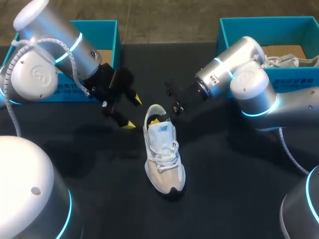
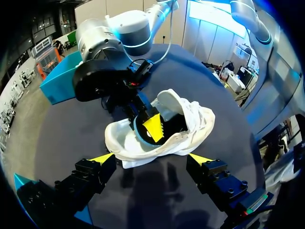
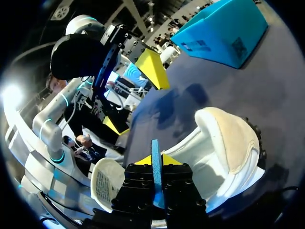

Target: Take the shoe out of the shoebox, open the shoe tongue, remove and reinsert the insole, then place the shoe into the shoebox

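Observation:
A white and beige sneaker [image 1: 163, 152] lies on the black table, heel toward the far side. My right gripper [image 1: 157, 119] reaches into its heel opening and is shut on the blue insole [image 3: 156, 148]; the thin blue edge stands between the yellow tips of my right gripper [image 3: 157, 160]. From the left wrist view the right gripper [image 2: 153, 128] sits inside the sneaker [image 2: 190, 119], with the insole [image 2: 138, 131] showing beside it. My left gripper [image 1: 132, 112] is open just left of the heel, nothing between its fingers. In its own view the left gripper [image 2: 151, 160] straddles the heel side without touching.
A blue shoebox [image 1: 107, 30] stands at the far left behind my left arm. A second blue shoebox [image 1: 279, 27] at the far right holds another shoe [image 1: 289, 60]. The left box [image 3: 224, 31] also shows beyond the sneaker [image 3: 224, 143].

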